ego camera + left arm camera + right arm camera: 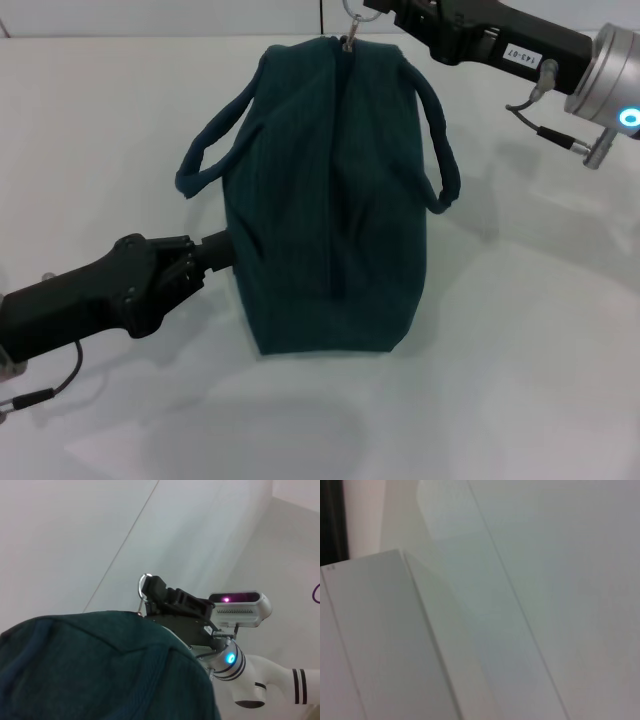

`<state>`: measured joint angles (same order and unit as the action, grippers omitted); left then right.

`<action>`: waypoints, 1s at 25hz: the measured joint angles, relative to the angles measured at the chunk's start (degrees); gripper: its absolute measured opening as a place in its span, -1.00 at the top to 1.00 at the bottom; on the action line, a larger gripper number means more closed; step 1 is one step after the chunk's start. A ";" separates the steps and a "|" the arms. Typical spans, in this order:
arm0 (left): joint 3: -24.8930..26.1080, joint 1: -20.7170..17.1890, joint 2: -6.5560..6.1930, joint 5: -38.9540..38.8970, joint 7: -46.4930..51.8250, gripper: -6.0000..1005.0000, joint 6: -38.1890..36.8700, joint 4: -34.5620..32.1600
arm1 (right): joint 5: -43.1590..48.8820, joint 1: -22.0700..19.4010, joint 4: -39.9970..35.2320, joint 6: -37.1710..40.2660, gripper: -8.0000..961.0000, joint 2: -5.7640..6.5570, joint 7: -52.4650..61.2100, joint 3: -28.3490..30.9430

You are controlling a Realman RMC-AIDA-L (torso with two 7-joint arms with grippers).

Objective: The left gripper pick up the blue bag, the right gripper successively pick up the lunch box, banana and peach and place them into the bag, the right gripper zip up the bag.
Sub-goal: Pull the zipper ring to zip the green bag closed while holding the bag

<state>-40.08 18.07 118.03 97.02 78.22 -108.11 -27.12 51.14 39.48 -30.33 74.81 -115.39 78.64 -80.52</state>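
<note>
Pinching the metal ring pull (pixel 352 12) at the bag's far end, the right gripper (pixel 385 8) is closed on it. The left gripper (pixel 222 250) presses into the near left side of the bag (pixel 330 200); its fingers are closed. The left wrist view alone shows the ring (pixel 144 586) in profile. The bag sits zipped on the table (pixel 520 350).

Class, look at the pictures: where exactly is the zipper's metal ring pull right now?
In the head view, the silver metal ring pull sits at the far end of the dark teal fabric bag, at the tip of the right end effector.
</note>
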 joint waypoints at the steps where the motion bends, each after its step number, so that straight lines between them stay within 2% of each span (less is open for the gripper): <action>1: 0.00 -0.16 0.00 0.00 0.00 0.92 -0.10 0.02 | 0.02 -0.04 0.02 -0.73 0.85 0.00 -0.02 0.01; 8: 0.77 -0.80 0.27 -0.41 -0.92 0.98 -0.64 0.05 | 0.02 0.07 2.23 -3.00 0.84 -0.09 -0.27 0.01; 17: 6.51 0.16 1.23 -0.83 1.98 0.96 1.66 0.04 | 0.08 0.07 2.06 1.02 0.84 -0.39 -0.25 -0.47; 25: 6.33 2.94 1.24 -1.01 9.54 0.66 3.65 0.12 | 0.14 0.06 2.24 1.40 0.84 -0.43 -0.32 -0.61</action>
<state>-33.75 21.02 119.27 96.01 87.77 -104.45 -26.99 51.27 39.55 -28.08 76.21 -115.83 78.33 -81.13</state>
